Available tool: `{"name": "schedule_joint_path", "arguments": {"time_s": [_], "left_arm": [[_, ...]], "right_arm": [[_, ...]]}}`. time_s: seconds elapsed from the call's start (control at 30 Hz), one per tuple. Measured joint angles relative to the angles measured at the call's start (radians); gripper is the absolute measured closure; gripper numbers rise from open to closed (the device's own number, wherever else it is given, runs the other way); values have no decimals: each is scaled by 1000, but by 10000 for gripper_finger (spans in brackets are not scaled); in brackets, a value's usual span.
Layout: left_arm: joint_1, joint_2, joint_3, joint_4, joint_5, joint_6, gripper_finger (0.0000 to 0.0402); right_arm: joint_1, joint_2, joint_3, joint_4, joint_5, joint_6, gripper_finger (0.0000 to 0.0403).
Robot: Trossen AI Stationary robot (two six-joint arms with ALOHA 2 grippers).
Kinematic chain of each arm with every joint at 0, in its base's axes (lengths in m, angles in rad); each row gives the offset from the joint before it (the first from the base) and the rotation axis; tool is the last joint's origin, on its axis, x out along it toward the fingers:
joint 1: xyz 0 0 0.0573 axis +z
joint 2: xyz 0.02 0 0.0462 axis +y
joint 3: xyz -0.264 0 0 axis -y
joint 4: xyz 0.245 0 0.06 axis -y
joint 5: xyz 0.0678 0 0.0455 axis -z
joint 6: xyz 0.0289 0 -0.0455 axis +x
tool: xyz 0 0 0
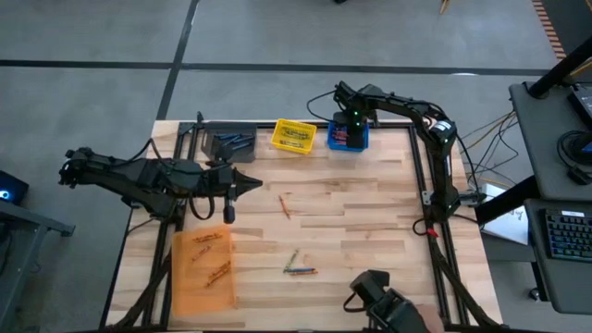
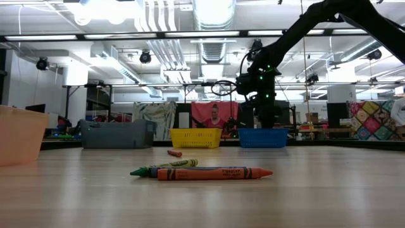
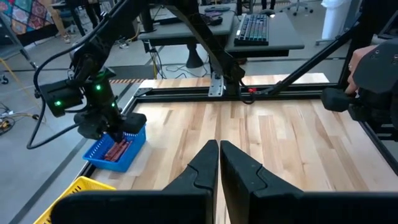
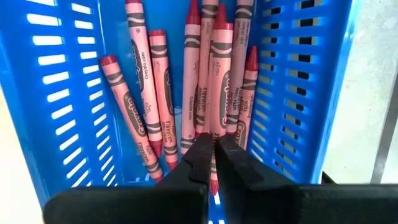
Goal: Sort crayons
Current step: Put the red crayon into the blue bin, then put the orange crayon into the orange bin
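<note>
Several red crayons (image 4: 161, 93) lie lengthwise in the blue bin (image 1: 349, 136) at the table's far edge. My right gripper (image 4: 214, 155) is shut and points down into that bin, just above the crayons; it also shows in the left wrist view (image 3: 115, 130). An orange crayon (image 1: 285, 205) lies alone mid-table. A green crayon (image 2: 166, 166), a blue crayon and an orange crayon (image 2: 215, 173) lie together near the front (image 1: 298, 267). My left gripper (image 3: 219, 168) is shut and empty, above the table's left part (image 1: 255, 183). My right gripper has its fingertips (image 4: 200, 149) over the middle red crayons (image 4: 217, 93) in the blue bin. I cannot tell whether they touch a crayon; the fingers hide that spot.
A grey bin (image 1: 229, 143) holding blue crayons and a yellow bin (image 1: 294, 136) stand beside the blue bin. An orange bin (image 1: 203, 268) holding orange crayons stands at the near left. A dark frame (image 1: 433, 199) runs along the table's edges. A person sits in the room beyond (image 2: 214, 120).
</note>
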Motion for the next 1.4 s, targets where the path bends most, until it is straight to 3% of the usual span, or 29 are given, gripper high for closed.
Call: {"name": "schedule_joint_path", "arguments": {"time_s": [0.2, 0.43, 0.7, 0.9, 1.03, 1.23, 1.4], "left_arm": [[0, 2, 0, 0, 0, 0, 402], [0, 2, 0, -1, 0, 0, 402], [0, 9, 0, -6, 0, 0, 402], [0, 43, 0, -21, 0, 8, 402], [0, 70, 0, -20, 1, 1, 402], [-1, 103, 0, -35, 4, -17, 402], [-1, 134, 0, -79, 4, -29, 402]], "right_arm": [[0, 0, 0, 7, 0, 26, 389], [0, 0, 0, 15, 0, 59, 350], [1, -28, 0, 14, 10, 99, 346], [28, -144, 9, -37, 15, 248, 346], [74, -245, 1, -32, -44, 333, 346], [199, -382, -51, -10, -72, 434, 346], [330, -509, -172, 63, -72, 507, 346]]}}
